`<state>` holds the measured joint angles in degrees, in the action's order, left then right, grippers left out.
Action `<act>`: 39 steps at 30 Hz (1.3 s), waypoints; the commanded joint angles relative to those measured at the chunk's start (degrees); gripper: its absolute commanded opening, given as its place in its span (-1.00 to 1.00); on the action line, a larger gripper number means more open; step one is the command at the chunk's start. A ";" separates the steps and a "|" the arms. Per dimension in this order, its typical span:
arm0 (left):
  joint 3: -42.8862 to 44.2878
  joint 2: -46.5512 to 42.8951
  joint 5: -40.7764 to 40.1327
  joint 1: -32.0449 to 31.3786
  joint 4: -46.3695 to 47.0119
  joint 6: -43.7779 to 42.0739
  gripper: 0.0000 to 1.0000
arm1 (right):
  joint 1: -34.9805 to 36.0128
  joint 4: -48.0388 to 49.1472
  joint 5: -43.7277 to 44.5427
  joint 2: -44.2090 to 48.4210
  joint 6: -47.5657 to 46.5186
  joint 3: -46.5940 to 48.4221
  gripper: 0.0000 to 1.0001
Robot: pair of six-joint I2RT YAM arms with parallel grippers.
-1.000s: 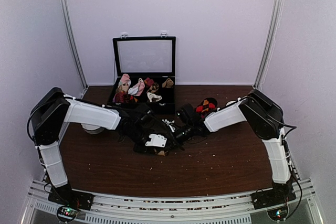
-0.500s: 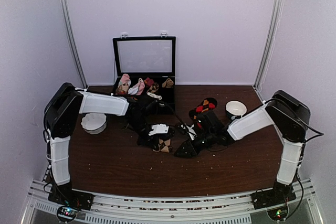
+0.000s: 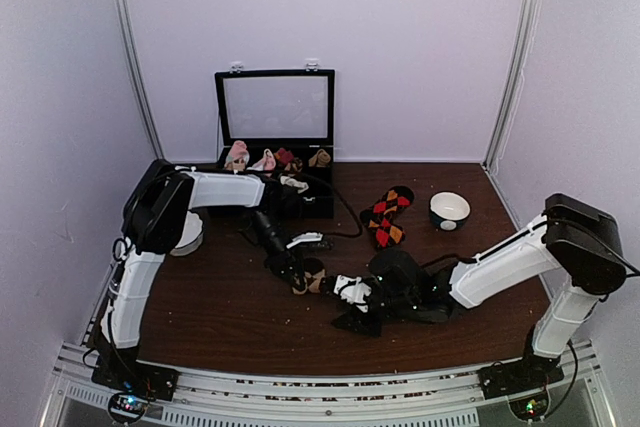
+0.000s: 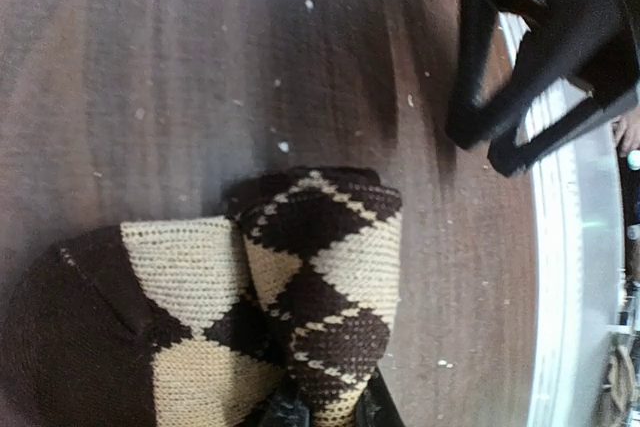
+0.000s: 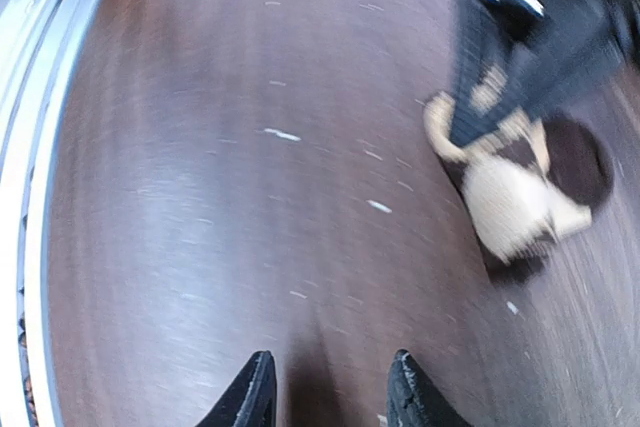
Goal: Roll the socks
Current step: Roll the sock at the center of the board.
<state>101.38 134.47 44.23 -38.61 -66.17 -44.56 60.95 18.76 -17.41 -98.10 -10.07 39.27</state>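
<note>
A rolled-up black argyle sock with tan diamonds (image 4: pixel 250 317) lies on the brown table (image 3: pixel 230 317) near the middle; it also shows in the top view (image 3: pixel 314 281). My left gripper (image 4: pixel 330 409) is shut on its patterned end and shows in the top view (image 3: pixel 298 269). A black argyle sock with red and orange diamonds (image 3: pixel 388 215) lies flat further back, untouched. My right gripper (image 5: pixel 330 387) is open and empty, low over bare table to the front right of the tan sock (image 5: pixel 510 187); it also shows in the top view (image 3: pixel 352 311).
An open black case (image 3: pixel 318 203) with pink, white and plain sock bundles stands at the back. A white bowl (image 3: pixel 450 209) sits at the right, another (image 3: pixel 186 235) at the left behind my left arm. The table's metal front rail (image 5: pixel 25 207) is near my right gripper.
My right gripper has drawn back from the sock toward the table's front, empty. My left gripper has closed on the tan sock.
</note>
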 commanded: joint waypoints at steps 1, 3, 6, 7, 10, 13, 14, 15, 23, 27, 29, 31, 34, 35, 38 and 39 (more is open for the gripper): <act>3.31 4.78 0.91 -0.07 -10.94 -2.34 -0.84 | 3.19 -3.02 10.29 2.03 -7.74 3.54 -0.22; 4.37 6.09 0.77 -0.06 -12.51 -2.85 -0.83 | 3.28 -3.96 10.63 1.78 -9.74 5.54 -0.22; 5.13 7.27 -0.35 -0.11 -12.45 -1.98 -0.81 | 3.26 -6.96 11.03 0.24 -13.48 9.49 -0.22; 5.22 7.40 -0.74 -0.17 -12.13 -1.39 -0.81 | 3.22 -7.66 11.05 -0.33 -14.56 10.77 -0.21; 5.59 7.55 -2.15 -0.15 -11.10 -0.36 -0.78 | 3.14 -9.57 10.67 -2.40 -17.21 13.89 -0.22; 6.27 8.09 -2.80 -0.16 -11.04 0.26 -0.78 | 2.76 -10.73 9.86 -4.53 -18.66 16.30 -0.24; 6.28 8.13 -2.83 -0.15 -11.00 0.37 -0.77 | 2.52 -10.88 9.40 -5.25 -18.87 16.83 -0.26; 6.35 8.28 -2.87 -0.15 -11.02 0.36 -0.77 | 2.29 -11.02 8.84 -5.84 -19.00 17.25 -0.27; 7.44 9.26 -3.10 -0.15 -11.40 0.44 -0.76 | -0.34 -11.91 7.41 -11.96 -20.24 21.21 -0.30; 7.60 9.41 -2.59 -0.15 -12.00 -0.10 -0.68 | -1.24 -12.62 7.14 -14.80 -20.21 22.61 -0.33; 7.60 9.35 -2.07 -0.15 -12.59 -0.92 -0.61 | -1.44 -13.00 6.90 -15.87 -19.93 22.82 -0.35; 7.47 8.96 -1.79 -0.15 -12.66 -1.34 -0.46 | -1.82 -14.10 6.69 -17.16 -19.63 23.10 -0.39; 5.31 6.47 -1.77 -0.02 -10.57 -1.25 -0.14 | -2.51 -17.30 5.91 -19.74 -18.98 23.91 -0.49; 3.92 4.96 -1.78 0.18 -9.24 -1.00 -0.07 | -2.66 -18.01 5.64 -20.21 -18.70 23.74 -0.52; 0.35 -0.43 -1.74 1.43 -4.29 0.91 0.14 | -2.89 -18.67 4.98 -20.66 -17.91 21.83 -0.63; -0.41 -2.57 -1.69 1.96 -2.95 1.54 0.15 | -3.08 -18.74 4.89 -20.72 -17.50 21.34 -0.68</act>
<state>104.73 137.29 46.89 -38.20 -77.12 -44.60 58.81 7.40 -12.38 -114.28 -29.23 63.51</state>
